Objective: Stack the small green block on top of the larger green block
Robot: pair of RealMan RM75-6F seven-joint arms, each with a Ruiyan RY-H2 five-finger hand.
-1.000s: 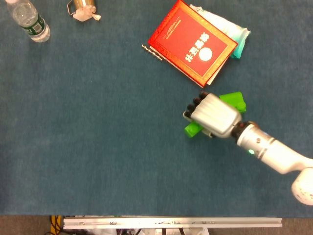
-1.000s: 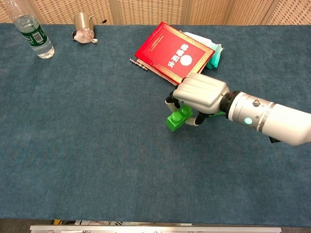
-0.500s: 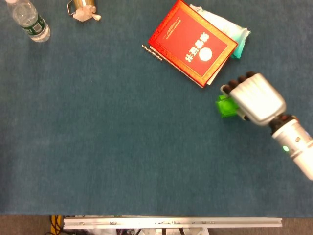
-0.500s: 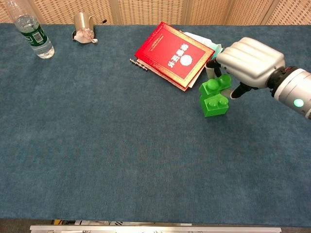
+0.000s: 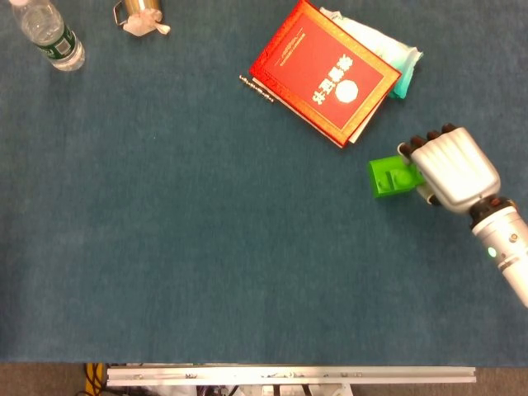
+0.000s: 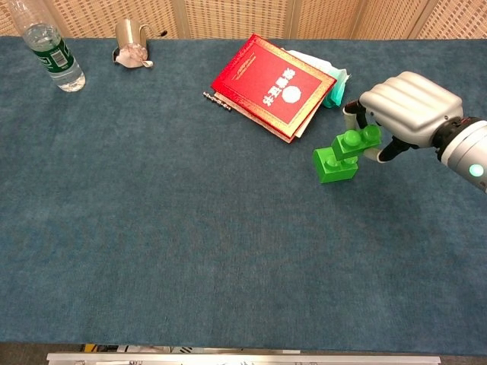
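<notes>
The larger green block (image 6: 333,167) stands on the blue cloth, to the right of the red book. Just above it is the small green block (image 6: 354,142), slightly tilted and overhanging to the right. My right hand (image 6: 409,105) reaches in from the right and grips the small block's right end between thumb and fingers. From above, the small block (image 5: 403,175) covers much of the larger block (image 5: 378,180), and my right hand (image 5: 452,169) hides their right side. My left hand is in neither view.
A red book (image 5: 324,72) lies on a teal-and-white cloth (image 5: 401,62) just behind the blocks. A thin chain (image 5: 255,87) lies at its left. A water bottle (image 5: 51,35) and a small metal cup (image 5: 142,15) stand at the far left.
My right hand carried the small green block from mid-table to the right and now holds it just above the larger block. Since half a second ago the hand has shifted slightly right.
</notes>
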